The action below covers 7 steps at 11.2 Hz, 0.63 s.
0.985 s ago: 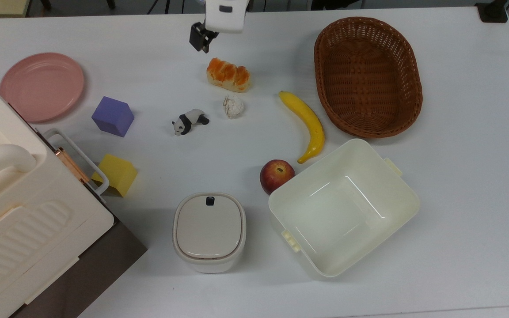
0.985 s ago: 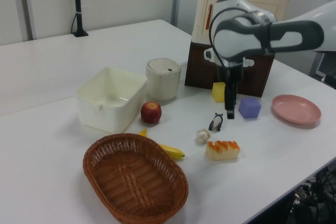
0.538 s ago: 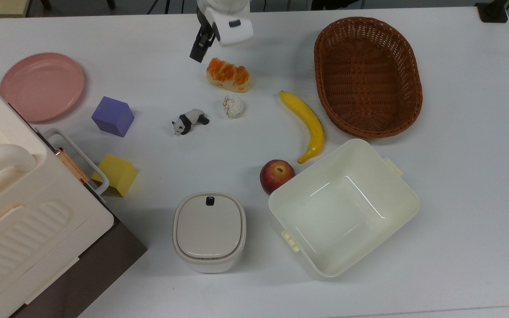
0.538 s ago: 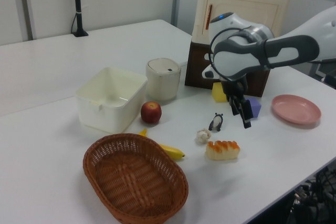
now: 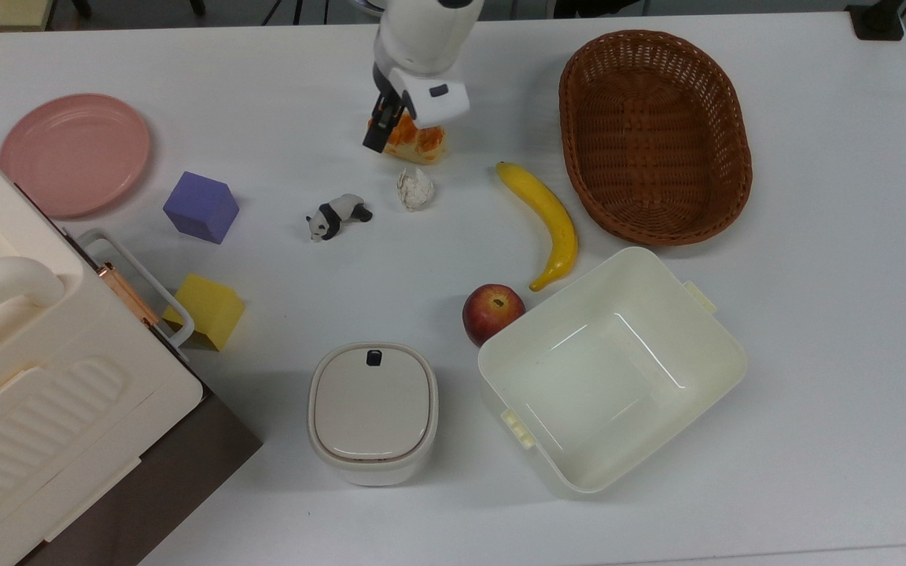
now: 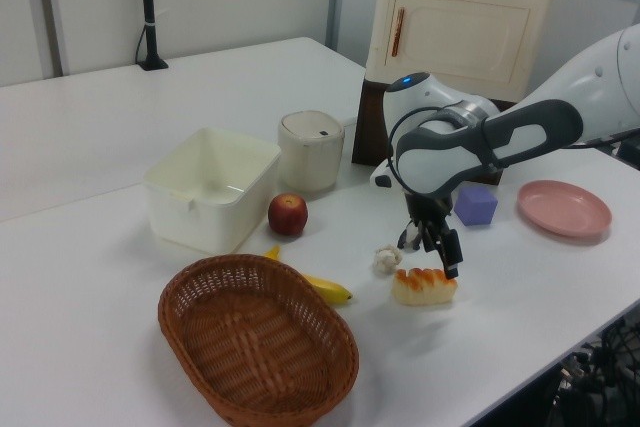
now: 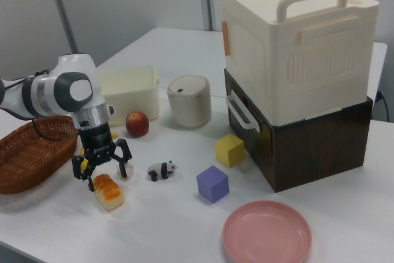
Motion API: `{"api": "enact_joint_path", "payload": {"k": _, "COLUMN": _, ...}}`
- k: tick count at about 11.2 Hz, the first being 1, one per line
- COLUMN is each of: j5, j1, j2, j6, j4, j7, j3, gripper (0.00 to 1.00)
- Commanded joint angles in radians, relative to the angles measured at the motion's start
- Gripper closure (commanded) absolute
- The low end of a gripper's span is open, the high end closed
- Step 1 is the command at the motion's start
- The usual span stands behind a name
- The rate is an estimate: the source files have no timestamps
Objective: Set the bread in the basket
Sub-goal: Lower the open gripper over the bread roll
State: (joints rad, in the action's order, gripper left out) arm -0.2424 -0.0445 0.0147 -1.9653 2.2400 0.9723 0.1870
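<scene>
While no legible writing shows, my gripper (image 7: 102, 164) hangs spread wide just above the bread (image 7: 108, 191) on the table (image 5: 815, 314), well apart from the basket (image 5: 655, 134), the top view hiding this spread.

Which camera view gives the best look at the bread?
The right view: the bread lies whole under the open gripper. In the left view one finger crosses it. In the top view the gripper covers much of it.

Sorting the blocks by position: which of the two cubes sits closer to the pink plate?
The purple cube. It lies next to the pink plate, while the yellow cube sits farther off, against the brown base of the cream cabinet.
</scene>
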Motion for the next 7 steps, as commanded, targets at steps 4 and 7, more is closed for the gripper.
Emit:
{"api": "enact_joint_path", "payload": {"k": 4, "j5": -0.02, "j1": 0.046, "j2": -0.004, "j6": -0.03, "j4": 0.044, "j7": -0.047, "j3": 0.002, "gripper": 0.0}}
{"api": "enact_joint_path", "payload": {"k": 7, "j5": -0.021, "j1": 0.063, "j2": 0.037, "j6": -0.09, "j4": 0.038, "j7": -0.085, "j3": 0.002, "gripper": 0.0}}
